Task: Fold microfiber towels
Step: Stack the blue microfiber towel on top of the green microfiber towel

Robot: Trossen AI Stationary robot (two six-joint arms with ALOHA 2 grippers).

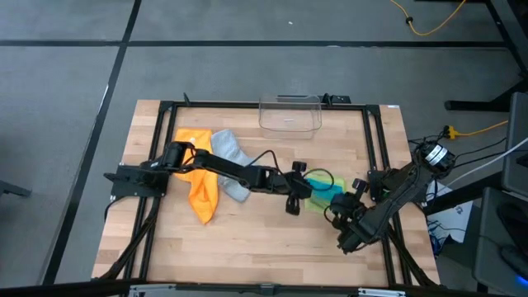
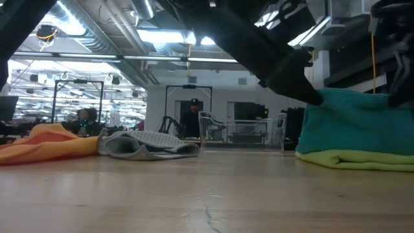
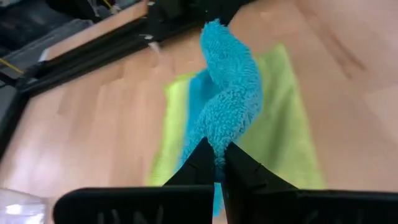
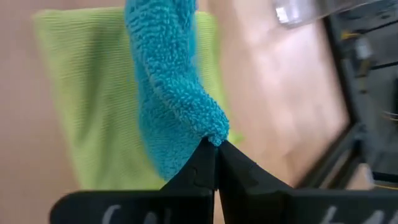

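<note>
- the teal towel (image 1: 330, 195) hangs between the two grippers, over the lime green towel (image 1: 317, 200) that lies flat on the desk (image 1: 264, 239), right of the desk's middle.
- the left gripper (image 3: 216, 163) is clenched on one corner of the teal towel; in its wrist view the cloth runs away from the fingertips as a twisted rope.
- the right gripper (image 4: 214, 154) is pinched on another part of the same towel, with the cloth bunched just past its tips.
- the towel's long axis runs roughly from one gripper to the other, across the desk left to right, and it sags onto the green one.
- judgement: both arms are equally near, each holding an end; the next move depends on drawing them apart along that axis to spread the cloth flat.
- the orange towel (image 1: 200, 183) and the light grey towel (image 1: 230, 162) lie crumpled side by side to the left; the clear bin (image 1: 289, 113) sits at the far edge.
</note>
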